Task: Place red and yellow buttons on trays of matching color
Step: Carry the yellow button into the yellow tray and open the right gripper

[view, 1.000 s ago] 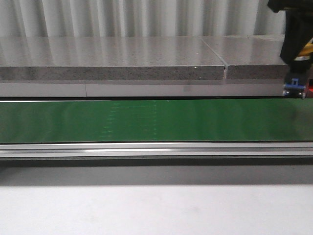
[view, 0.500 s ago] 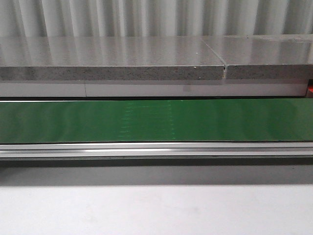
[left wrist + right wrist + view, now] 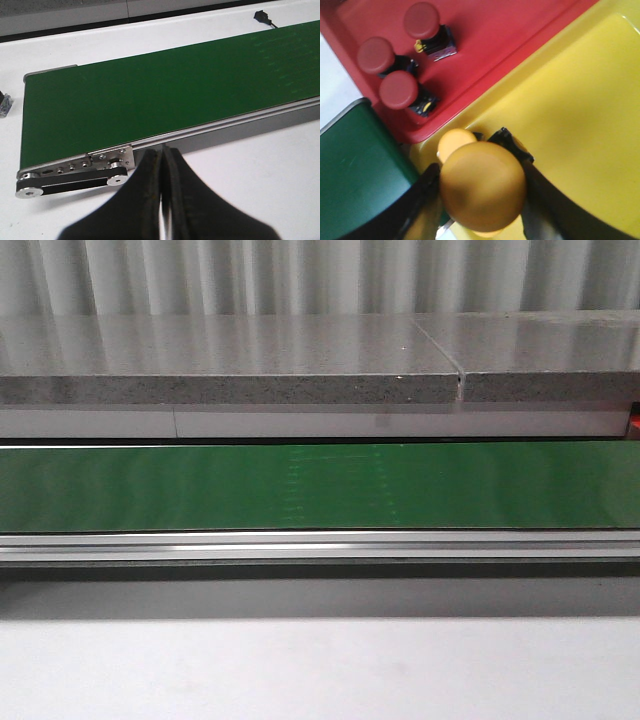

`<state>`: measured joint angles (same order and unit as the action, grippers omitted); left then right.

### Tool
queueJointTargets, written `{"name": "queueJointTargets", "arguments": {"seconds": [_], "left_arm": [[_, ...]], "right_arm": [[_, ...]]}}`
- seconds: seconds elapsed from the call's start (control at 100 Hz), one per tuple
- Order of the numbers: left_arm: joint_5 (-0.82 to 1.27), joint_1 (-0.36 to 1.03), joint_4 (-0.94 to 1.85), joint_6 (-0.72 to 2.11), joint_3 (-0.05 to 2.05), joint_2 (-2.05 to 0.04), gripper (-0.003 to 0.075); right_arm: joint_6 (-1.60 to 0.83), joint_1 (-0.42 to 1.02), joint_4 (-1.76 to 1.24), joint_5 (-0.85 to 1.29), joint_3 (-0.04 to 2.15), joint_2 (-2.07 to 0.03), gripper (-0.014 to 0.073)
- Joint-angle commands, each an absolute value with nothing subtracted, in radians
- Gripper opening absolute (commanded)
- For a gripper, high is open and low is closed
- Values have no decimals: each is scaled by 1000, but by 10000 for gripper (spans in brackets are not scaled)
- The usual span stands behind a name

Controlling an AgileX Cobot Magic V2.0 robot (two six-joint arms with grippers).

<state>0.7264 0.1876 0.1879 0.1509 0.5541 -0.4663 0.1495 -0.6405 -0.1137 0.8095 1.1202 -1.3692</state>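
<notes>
Right gripper (image 3: pixel 482 200) clamped on yellow button (image 3: pixel 482 192), held above yellow tray (image 3: pixel 580 115) near edge adjoining red tray (image 3: pixel 485 45). Three red buttons (image 3: pixel 398 90) in red tray. Step: yellow placement. Next, likely: lower, release inside tray. Left gripper (image 3: pixel 162 172) closed, empty, beside green belt (image 3: pixel 150 90).

3 red buttons (image 3: pixel 400 90) with black bases are standing upright, clustered in the red tray (image 3: pixel 500 45). A yellow button (image 3: pixel 482 186) is sitting between black fingers (image 3: pixel 415 205) above the adjoining yellow tray (image 3: pixel 580 115).
</notes>
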Motion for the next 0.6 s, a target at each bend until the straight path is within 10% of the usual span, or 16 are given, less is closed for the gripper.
{"name": "queueJointTargets", "arguments": {"seconds": [0.0,0.59], "left_arm": [[661,194,200,152,581,-469,-20],[661,194,200,152,581,-469,-20]], "right_arm": [[152,-667,-112,723,1129,-1362,279],[152,-671,-115,554,1121,-1621,279]]}}
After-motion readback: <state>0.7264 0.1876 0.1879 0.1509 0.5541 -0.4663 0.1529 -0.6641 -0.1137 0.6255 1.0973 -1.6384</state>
